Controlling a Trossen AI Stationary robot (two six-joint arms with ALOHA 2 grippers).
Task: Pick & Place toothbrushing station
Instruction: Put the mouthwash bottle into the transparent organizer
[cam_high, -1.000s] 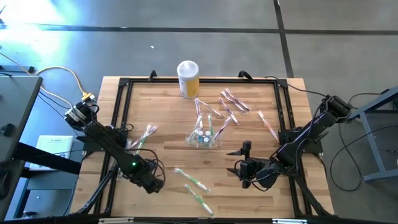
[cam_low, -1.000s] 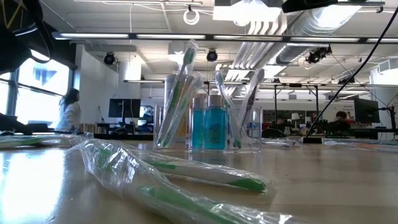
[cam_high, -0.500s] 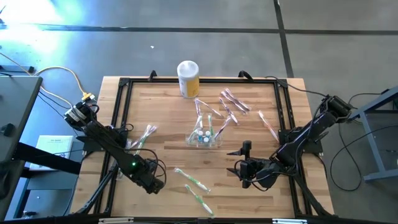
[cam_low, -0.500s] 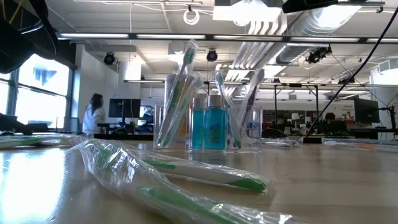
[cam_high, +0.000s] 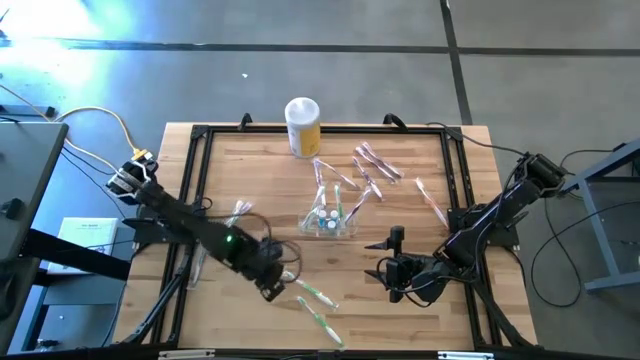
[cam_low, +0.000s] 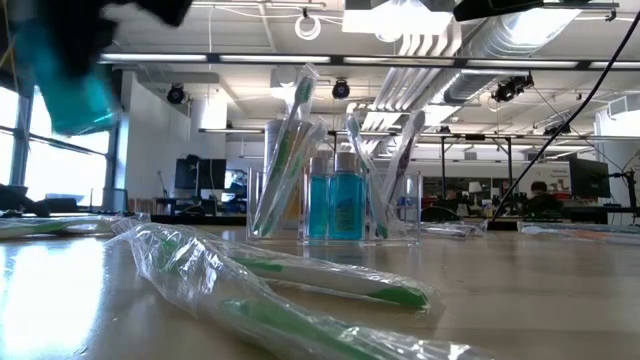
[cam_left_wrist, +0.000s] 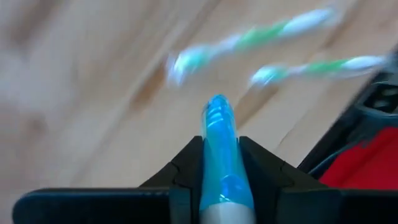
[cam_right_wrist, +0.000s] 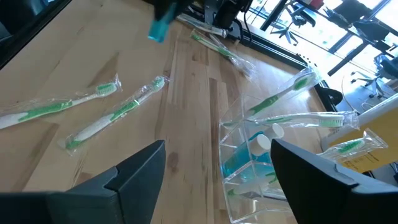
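Gripping blue tube (cam_left_wrist: 221, 158), left pincer (cam_high: 277, 283) near toothbrushing station (cam_high: 329, 222).

Two dark jointed arms (green light, seemingly, on the left)

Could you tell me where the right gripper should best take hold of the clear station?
Probably by a short end wall of the station, from above on its right. The right gripper is open nearby; brushes lean out of the top, so the middle is crowded.

A wooden table (cam_high: 250, 175) filled the middle of the high view. On it stood the toothbrushing station (cam_high: 329, 222) at centre and a yellow canister (cam_high: 303, 127) at upper centre. Wrapped toothbrushes (cam_high: 310, 289) lay scattered around them.
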